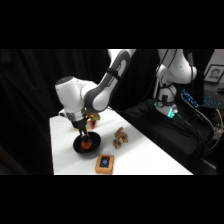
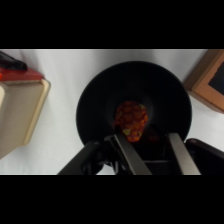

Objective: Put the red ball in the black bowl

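Against black drapes, on the white tabletop (image 1: 145,160), the gripper (image 2: 150,137) hangs over the black bowl (image 2: 95,107), jaws wide, red ball (image 2: 131,119) inside; a straight lift clears the rim.

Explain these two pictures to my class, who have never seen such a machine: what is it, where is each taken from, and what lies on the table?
The machine is a white robot arm with a two-fingered end effector. One picture is taken from beside the white table. The other comes from a camera on the arm's wrist, looking down past the two fingers.

Below them sits a black bowl with a red ball inside it. The fingers stand apart, and the ball lies in the bowl just beyond them. Also on the table are a small tan block, a brown toy and a tan box.
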